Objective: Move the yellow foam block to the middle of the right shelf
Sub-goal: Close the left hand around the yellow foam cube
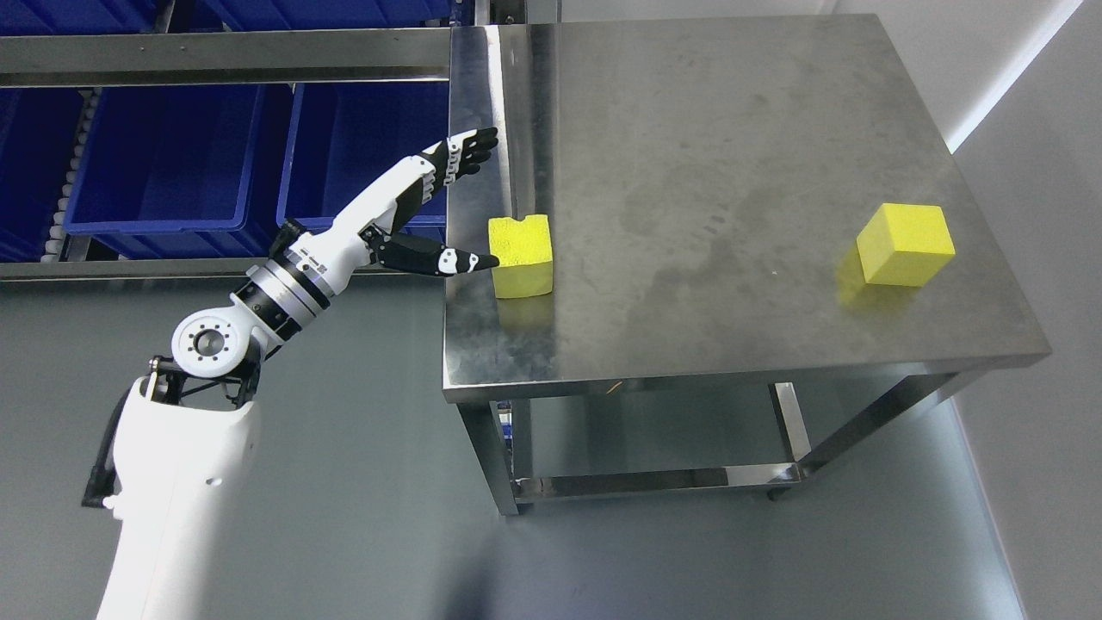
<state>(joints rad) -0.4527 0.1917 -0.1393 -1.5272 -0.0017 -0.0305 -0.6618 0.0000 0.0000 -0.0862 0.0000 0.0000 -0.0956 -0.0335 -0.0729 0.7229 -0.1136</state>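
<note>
A yellow foam block (521, 255) with a notch in its top stands near the left edge of the steel table (715, 172). A second yellow foam block (906, 244) stands near the table's right edge. My left hand (472, 202) reaches in from the lower left and is open just left of the notched block. Its fingers (465, 155) stretch out above and behind the block. Its thumb (448, 258) points at the block's left face, touching or almost touching it. The hand holds nothing.
Blue bins (172, 164) sit on a steel rack (224, 56) at the upper left, behind the hand. The table has a lower rail frame (654, 478). Grey floor lies in front and a white wall at the right.
</note>
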